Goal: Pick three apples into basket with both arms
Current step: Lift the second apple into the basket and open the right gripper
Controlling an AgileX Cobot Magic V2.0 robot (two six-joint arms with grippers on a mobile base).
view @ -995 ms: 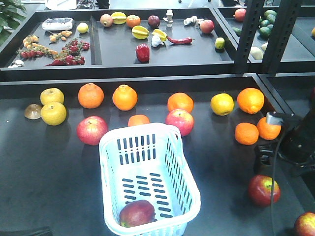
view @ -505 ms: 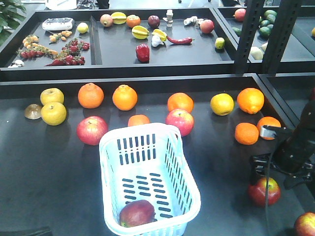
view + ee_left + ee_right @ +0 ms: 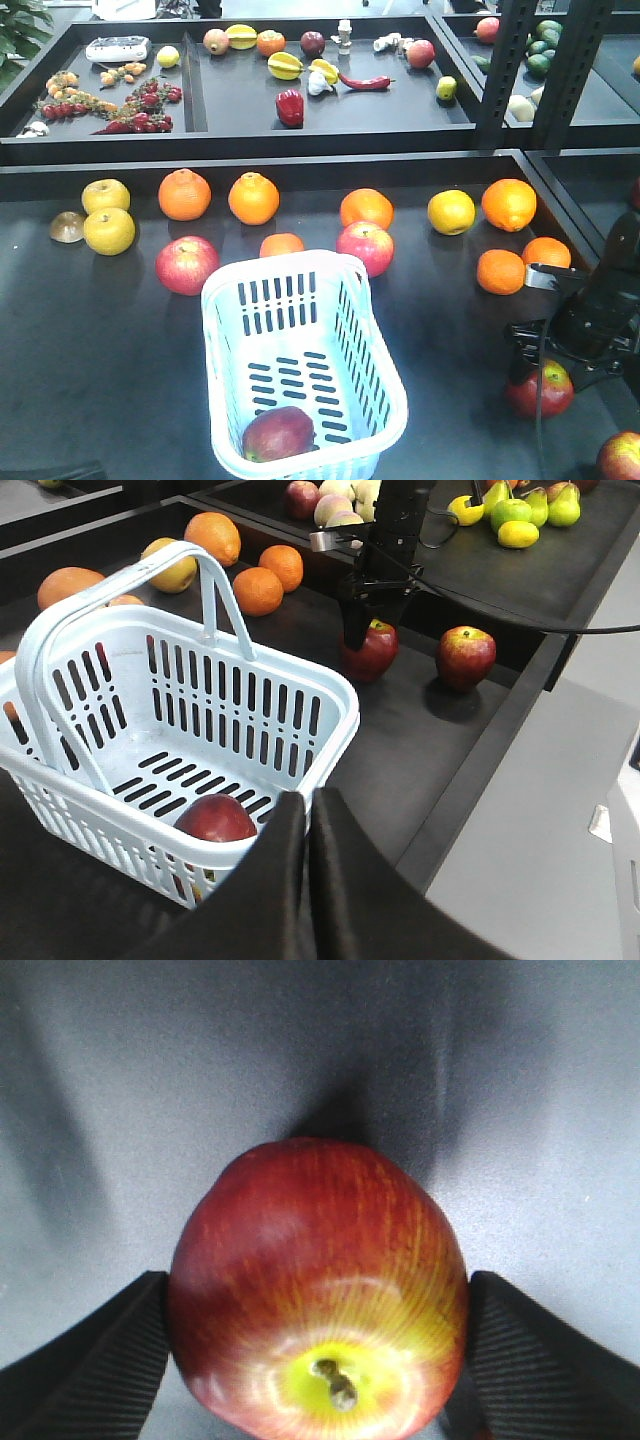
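One dark red apple (image 3: 278, 432) lies in the pale blue basket (image 3: 280, 267), also seen in the left wrist view as the apple (image 3: 215, 820) inside the basket (image 3: 225, 695). My right gripper (image 3: 540, 375) is down over a second apple (image 3: 541, 392) on the table to the right of the basket. In the right wrist view this apple (image 3: 315, 1290) sits between the ribbed fingers (image 3: 95, 1360), which have closed on it. A third apple (image 3: 622, 458) lies at the bottom right corner. My left gripper (image 3: 308, 810) is shut and empty, off to the left of the basket.
Two pinkish-red apples (image 3: 186, 265) (image 3: 366, 247), several oranges (image 3: 500, 271) and yellow apples (image 3: 108, 230) lie behind and beside the basket. A raised black ledge (image 3: 300, 165) separates the table from a back tray of mixed produce. A dark upright post (image 3: 505, 70) stands at the right.
My right gripper has come straight down onto the apple on the table. The basket and the fruit have not moved.
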